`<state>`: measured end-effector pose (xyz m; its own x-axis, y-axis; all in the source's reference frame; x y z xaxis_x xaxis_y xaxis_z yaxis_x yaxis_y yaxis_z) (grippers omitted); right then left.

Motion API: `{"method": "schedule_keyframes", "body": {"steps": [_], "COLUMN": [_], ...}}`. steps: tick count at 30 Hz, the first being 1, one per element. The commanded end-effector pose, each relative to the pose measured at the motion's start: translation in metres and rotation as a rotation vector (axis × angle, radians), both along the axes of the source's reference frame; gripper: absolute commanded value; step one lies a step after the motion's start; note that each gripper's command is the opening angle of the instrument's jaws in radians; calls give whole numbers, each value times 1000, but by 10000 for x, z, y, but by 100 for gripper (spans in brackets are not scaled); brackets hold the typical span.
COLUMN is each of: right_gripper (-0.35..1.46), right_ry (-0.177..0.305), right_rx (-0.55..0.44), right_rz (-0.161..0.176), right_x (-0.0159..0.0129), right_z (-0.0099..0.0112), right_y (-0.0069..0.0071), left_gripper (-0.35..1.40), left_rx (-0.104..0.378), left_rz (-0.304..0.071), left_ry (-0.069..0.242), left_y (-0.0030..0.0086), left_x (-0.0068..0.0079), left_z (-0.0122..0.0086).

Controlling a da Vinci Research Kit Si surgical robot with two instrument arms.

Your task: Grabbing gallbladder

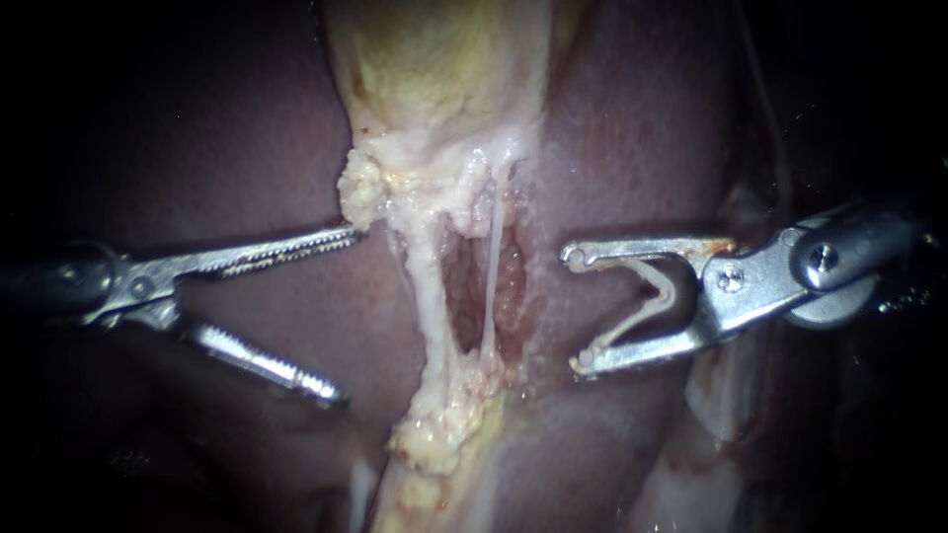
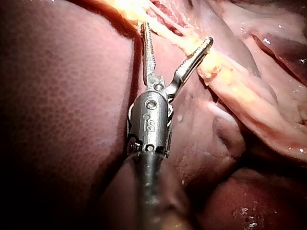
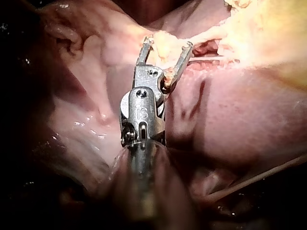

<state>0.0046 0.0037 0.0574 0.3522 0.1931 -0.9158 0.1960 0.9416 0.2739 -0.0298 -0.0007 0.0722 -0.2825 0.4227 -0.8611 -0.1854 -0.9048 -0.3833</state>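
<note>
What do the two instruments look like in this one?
Left instrument: silver metal, two long slender toothed jaws on a small pivot, dark shaft. Right instrument: silver metal, shorter hook-tipped jaws, screw-headed hinge, rounded grey wrist.

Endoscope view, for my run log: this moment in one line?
left instrument: jaws open, nothing gripped | right instrument: jaws hold clip | gallbladder: not grabbed

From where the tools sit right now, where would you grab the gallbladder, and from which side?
Probably the gallbladder's lumpy lower edge, where it narrows and stands clear of the liver. Come from the left. The left instrument's tool is open there, and its upper tip is right beside that edge.
</note>
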Motion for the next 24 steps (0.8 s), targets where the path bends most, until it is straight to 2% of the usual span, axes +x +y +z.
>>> {"method": "schedule_keyframes", "body": {"steps": [1,5,8,12,16,17,19,24], "right_gripper": [50,50,50,50,50,50,50,50], "right_ry": [0,0,0,-2,-2,-2,-2,-2], "right_rx": [0,0,0,5,5,5,5,5], "right_rz": [0,0,0,2,2,2,2,1], "right_x": [0,0,0,0,0,0,0,0], "right_z": [0,0,0,0,0,0,0,0], "right_y": [0,0,0,0,0,0,0,-1], "left_gripper": [106,106,106,99,96,93,84,39], "left_rx": [-1,-6,10,59,112,139,154,214], "left_rz": [-19,-65,-113,-168,-211,-227,-239,-272], "left_ry": [15,51,72,80,81,79,79,73], "left_y": [5,26,39,51,56,57,58,59], "left_x": [3,12,17,17,6,1,-5,-9], "left_z": [-5,-17,-23,-21,-16,-15,-13,-2]}}
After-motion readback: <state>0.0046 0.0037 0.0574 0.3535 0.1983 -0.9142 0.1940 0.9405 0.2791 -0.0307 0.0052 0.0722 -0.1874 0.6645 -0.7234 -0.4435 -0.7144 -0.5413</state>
